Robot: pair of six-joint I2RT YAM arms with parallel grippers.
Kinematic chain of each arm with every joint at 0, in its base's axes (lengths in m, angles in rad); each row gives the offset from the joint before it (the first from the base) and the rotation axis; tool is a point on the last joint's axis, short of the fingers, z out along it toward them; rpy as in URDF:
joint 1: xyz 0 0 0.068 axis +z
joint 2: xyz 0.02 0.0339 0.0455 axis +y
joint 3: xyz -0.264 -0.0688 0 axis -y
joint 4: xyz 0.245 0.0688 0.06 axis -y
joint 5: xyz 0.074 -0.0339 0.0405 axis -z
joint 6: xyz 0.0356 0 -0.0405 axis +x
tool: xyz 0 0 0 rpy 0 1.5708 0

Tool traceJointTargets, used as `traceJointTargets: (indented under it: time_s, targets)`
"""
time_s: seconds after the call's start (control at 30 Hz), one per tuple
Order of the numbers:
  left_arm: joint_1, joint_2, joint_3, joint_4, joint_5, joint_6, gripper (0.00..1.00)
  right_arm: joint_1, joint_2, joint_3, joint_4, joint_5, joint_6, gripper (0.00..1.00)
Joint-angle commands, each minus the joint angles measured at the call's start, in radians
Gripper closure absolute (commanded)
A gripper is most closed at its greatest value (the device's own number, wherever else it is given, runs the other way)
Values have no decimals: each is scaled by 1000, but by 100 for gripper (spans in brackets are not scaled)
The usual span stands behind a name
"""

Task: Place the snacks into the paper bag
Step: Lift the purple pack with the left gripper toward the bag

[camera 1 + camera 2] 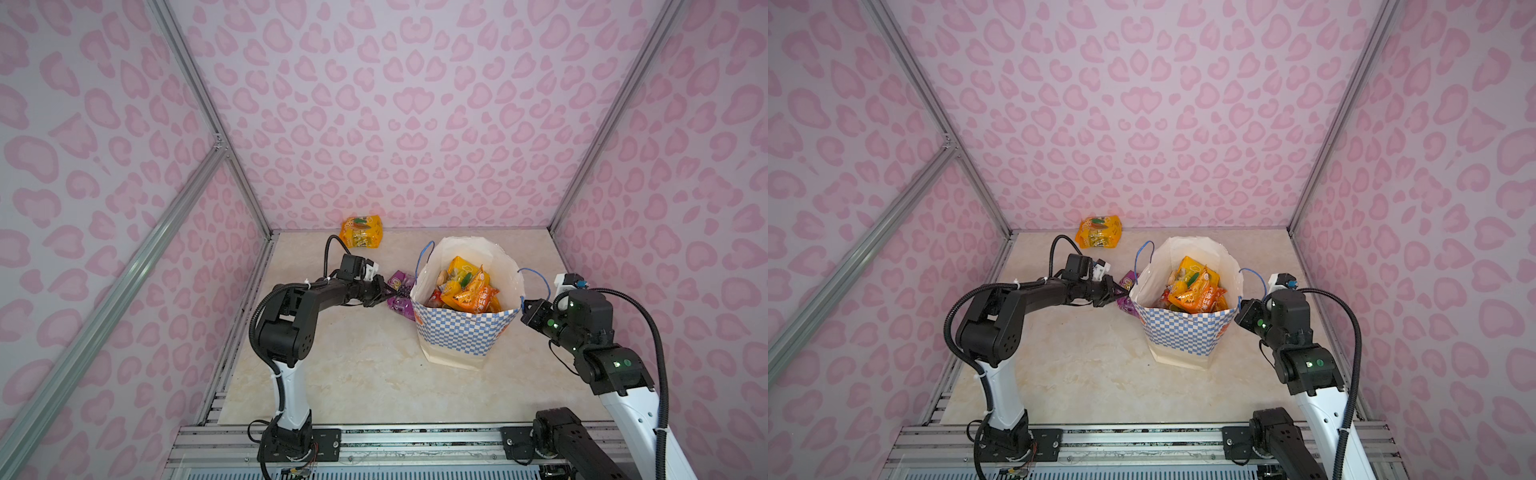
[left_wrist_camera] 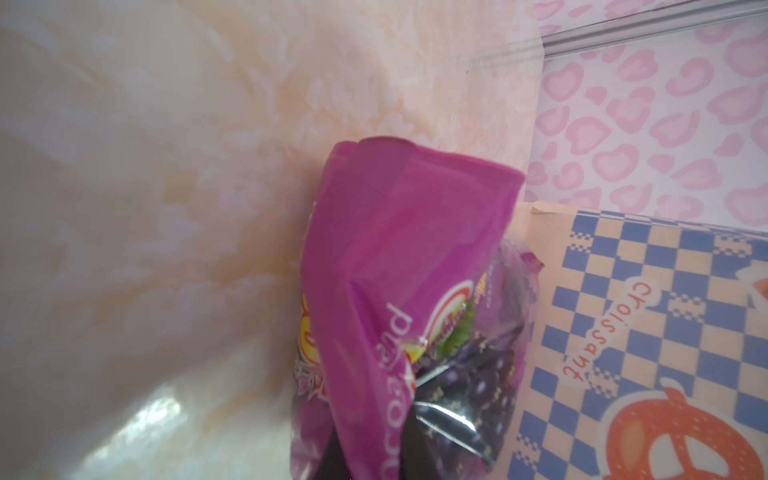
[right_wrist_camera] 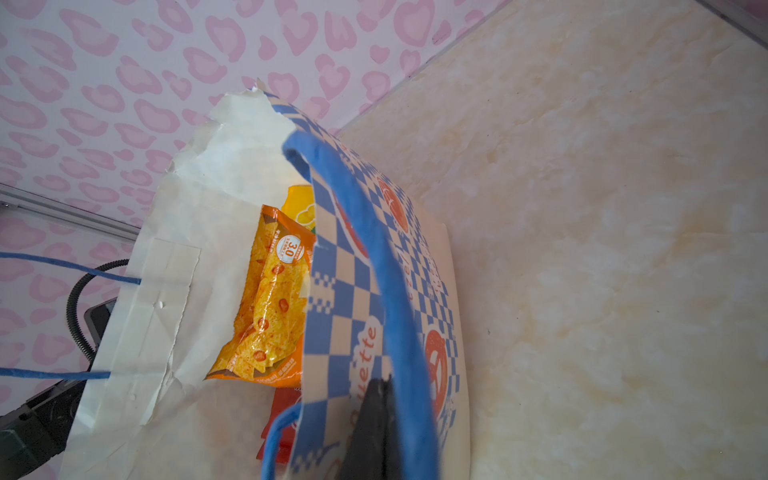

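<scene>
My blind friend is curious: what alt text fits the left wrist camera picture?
A crumpled purple packet printed with grapes fills the middle, right beside a blue-checkered paper bag with an orange pretzel. Beneath lies a cream marbled table; a pink-patterned wall stands behind.

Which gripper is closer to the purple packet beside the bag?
Left. The left gripper is clamped on the purple packet; the right gripper is across the paper bag, at its opposite handle.

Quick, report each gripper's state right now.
The left gripper is closed on the purple packet.
The right gripper is closed at the blue handle of the paper bag.
</scene>
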Motion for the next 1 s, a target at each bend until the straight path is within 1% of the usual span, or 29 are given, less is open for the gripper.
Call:
traceJointTargets:
  time_s: [0.0, 0.07, 0.27, 0.53, 0.63, 0.73, 0.8, 0.87, 0.97]
  targets:
    - [2, -65, -13, -20, -6, -45, 96, 1, -1, -3, -4, 8, -17, 99]
    - [13, -128, -23, -42, -49, -46, 97, 2, -1, 5, -6, 10, -19, 99]
    - [47, -342, -55, -150, -239, -17, 96, 1, -8, 34, -13, 2, -20, 99]
    - [42, -671, -26, -321, -557, 81, 96, -1, -12, 82, -32, 6, -29, 99]
    - [4, -770, 28, -378, -677, 145, 96, -1, -4, 105, -24, 7, -29, 99]
    - [-64, -855, 83, -410, -787, 195, 96, 1, 20, 139, -14, 1, -34, 99]
    - [-110, -893, 121, -421, -840, 220, 95, 0, 38, 166, -6, -1, -40, 99]
    - [-144, -915, 156, -425, -854, 240, 95, -1, 54, 192, -4, 1, -47, 99]
    - [-200, -932, 196, -414, -846, 264, 95, 0, 73, 229, -7, 7, -59, 99]
